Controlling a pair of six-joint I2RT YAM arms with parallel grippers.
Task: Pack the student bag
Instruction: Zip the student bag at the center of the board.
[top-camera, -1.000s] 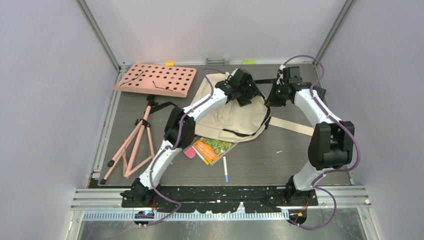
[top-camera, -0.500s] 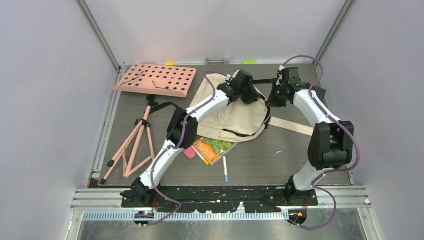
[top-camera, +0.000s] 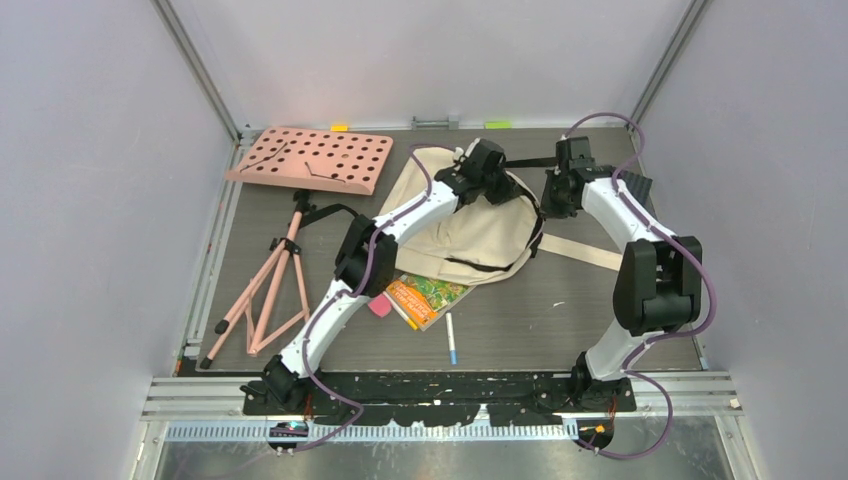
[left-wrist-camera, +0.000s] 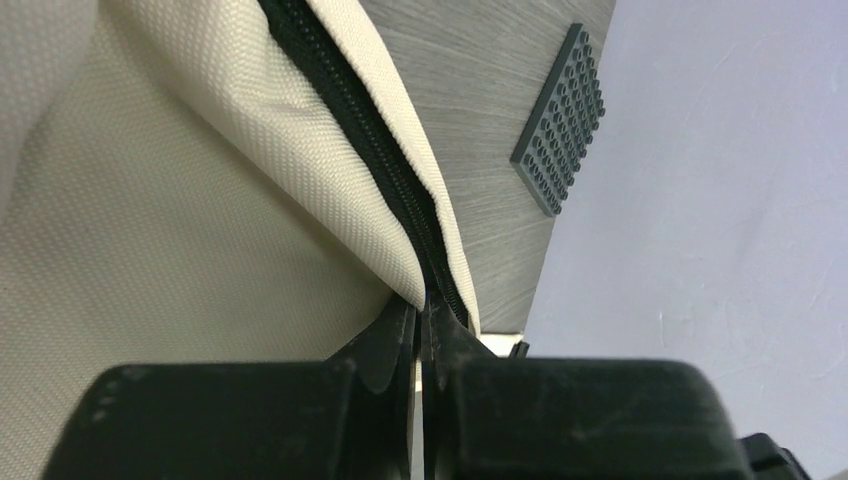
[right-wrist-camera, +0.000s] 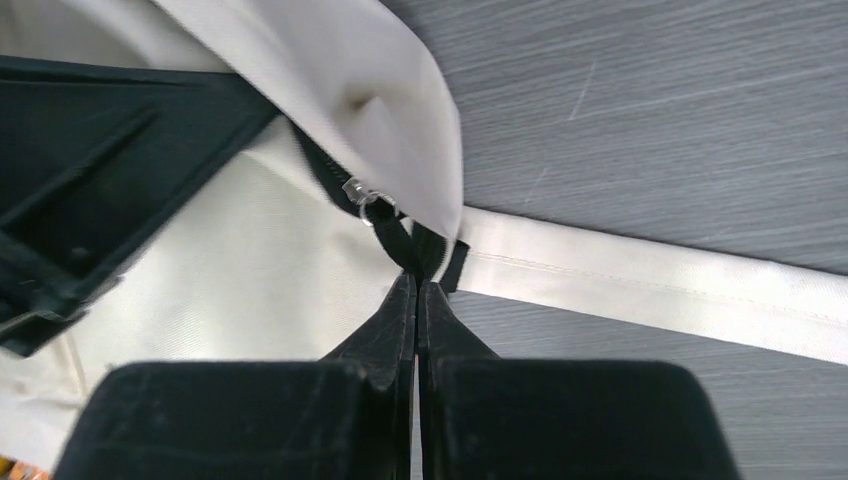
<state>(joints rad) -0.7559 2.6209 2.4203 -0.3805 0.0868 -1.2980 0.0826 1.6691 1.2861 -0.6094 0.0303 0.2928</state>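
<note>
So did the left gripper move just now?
Yes. The left gripper slid a little toward the far edge, nearer the green tag, and pinched shut on the student bag's zipper edge.

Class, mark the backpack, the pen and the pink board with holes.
backpack (top-camera: 480, 240), overhead view, cream front panel.
pen (top-camera: 451, 338), overhead view, middle of white barrel.
pink board (top-camera: 312, 160), overhead view, middle of holed face.

student bag (top-camera: 470, 235) top under left arm (top-camera: 415, 208), book (top-camera: 428, 298) illegible
</note>
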